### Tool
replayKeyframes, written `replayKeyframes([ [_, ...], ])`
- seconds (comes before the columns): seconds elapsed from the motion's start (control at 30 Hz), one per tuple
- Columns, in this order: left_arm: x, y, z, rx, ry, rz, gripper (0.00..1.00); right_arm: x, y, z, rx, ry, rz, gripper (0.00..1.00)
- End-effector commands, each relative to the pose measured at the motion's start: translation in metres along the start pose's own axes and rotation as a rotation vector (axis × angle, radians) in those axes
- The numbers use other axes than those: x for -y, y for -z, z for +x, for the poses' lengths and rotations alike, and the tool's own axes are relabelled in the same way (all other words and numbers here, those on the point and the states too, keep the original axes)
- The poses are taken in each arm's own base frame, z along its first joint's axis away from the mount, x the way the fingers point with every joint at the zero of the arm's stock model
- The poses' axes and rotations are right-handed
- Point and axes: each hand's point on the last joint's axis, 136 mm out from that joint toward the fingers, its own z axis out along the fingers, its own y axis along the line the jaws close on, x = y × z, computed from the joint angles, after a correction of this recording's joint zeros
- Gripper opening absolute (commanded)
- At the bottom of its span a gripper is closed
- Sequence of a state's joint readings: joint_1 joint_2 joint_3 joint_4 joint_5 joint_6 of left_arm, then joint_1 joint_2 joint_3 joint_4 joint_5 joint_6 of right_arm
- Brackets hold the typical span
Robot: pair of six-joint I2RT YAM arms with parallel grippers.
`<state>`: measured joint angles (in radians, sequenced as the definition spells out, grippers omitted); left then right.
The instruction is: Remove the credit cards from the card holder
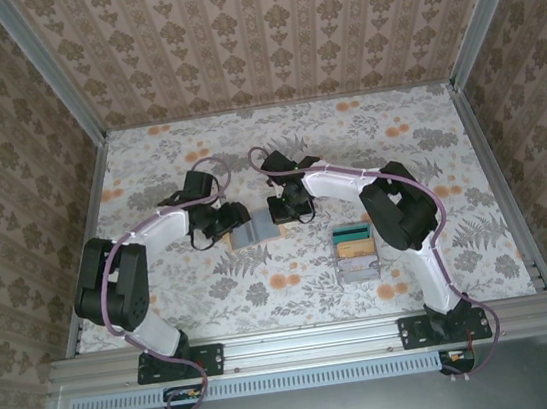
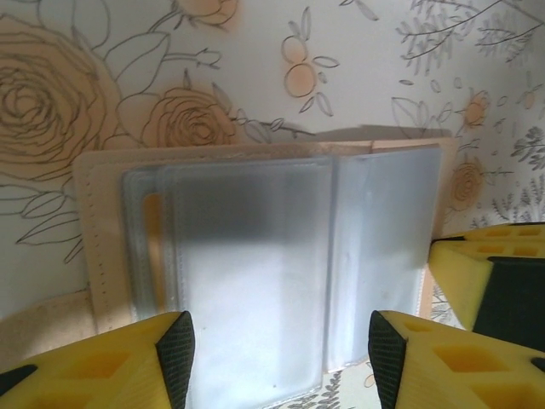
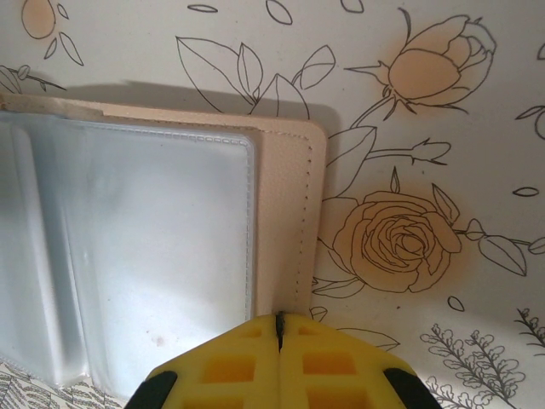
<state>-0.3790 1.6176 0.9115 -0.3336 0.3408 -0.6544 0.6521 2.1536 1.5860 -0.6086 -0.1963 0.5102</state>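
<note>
Left wrist view: the card holder [image 2: 255, 247] lies open on the flowered tabletop [image 2: 366, 51], with the left fingers [image 2: 174, 362] half open over its clear sleeves, gripping nothing, and the right fingers [image 3: 247, 362] pressed shut at its tan edge.

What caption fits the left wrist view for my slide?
Open left gripper poised over the unfolded card holder, clear plastic sleeves facing up, on a floral tablecloth.

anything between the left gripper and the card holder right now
Nothing visible. The left gripper hangs open right over the card holder, its fingers either side of the clear sleeves. A yellow card shows through one sleeve, so plastic covers it. The shut right gripper is at the holder's right edge, aside.
</note>
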Motion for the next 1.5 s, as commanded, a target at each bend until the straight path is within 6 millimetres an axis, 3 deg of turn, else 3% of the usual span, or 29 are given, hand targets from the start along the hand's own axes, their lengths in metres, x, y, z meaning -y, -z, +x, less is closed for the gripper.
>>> replayKeyframes([
  [0.0,-0.014,0.000,0.010,-0.022,0.002,-0.062,0.59,0.002,-0.013,0.010,-0.044,-0.022,0.006,0.00],
  [0.8,-0.007,-0.016,0.021,-0.081,-0.009,-0.029,0.58,0.002,-0.014,0.009,-0.045,-0.025,0.004,0.00],
  [1.1,0.019,-0.019,0.019,-0.085,-0.039,0.079,0.60,0.000,-0.014,0.009,-0.047,-0.028,-0.002,0.00],
  [1.23,0.029,-0.019,0.017,-0.083,-0.054,0.109,0.63,0.001,-0.014,0.010,-0.049,-0.027,0.000,0.00],
  [1.47,0.035,-0.008,0.011,-0.059,-0.076,0.110,0.79,0.001,-0.013,0.009,-0.045,-0.030,0.001,0.00],
])
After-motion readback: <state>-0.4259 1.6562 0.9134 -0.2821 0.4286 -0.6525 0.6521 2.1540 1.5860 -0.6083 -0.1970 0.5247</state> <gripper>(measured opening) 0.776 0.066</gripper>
